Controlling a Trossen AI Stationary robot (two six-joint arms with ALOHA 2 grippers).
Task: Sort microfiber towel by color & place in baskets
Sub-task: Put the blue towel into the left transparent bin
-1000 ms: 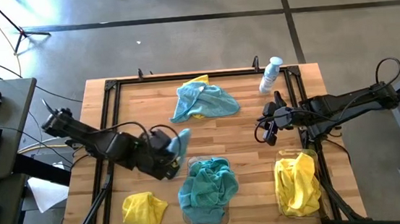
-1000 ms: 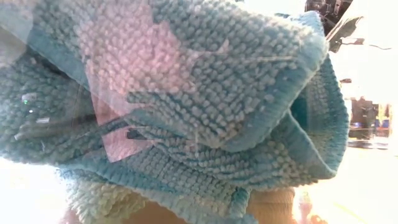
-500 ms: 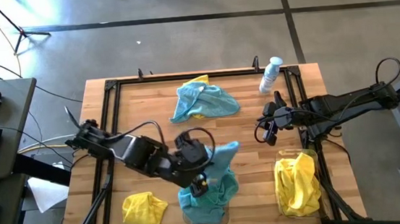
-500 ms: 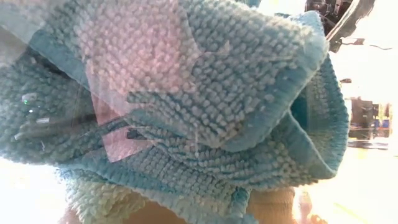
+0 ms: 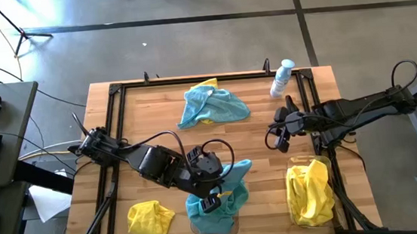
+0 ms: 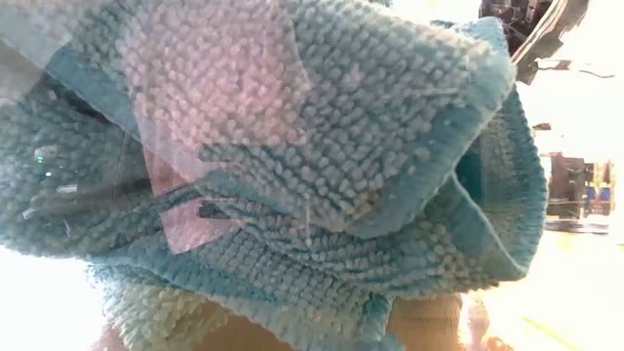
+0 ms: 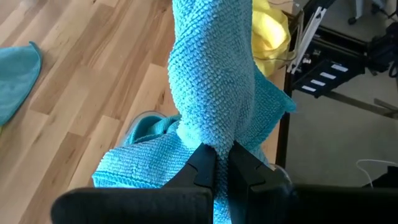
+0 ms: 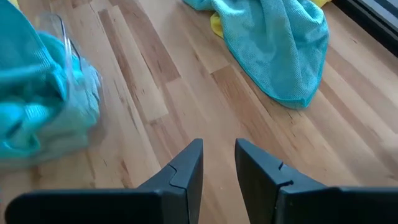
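High view: left gripper (image 5: 214, 198) pinched tight on teal towel (image 5: 233, 177), hanging it over the teal-filled basket (image 5: 214, 221) at table's front edge, w/ right gripper (image 5: 279, 135) idle, fingers partly apart, gripping nothing, above bare table behind the yellow-filled basket (image 5: 311, 196).

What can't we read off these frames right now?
- Low view: teal towel pressed against the lens hides nearly the whole table.
- High view: left gripper and held teal towel cover the middle basket; its contents can't be counted.
- High view: yellow cloth under the far teal towel shows only an edge.
- High view: spray bottle label too small.
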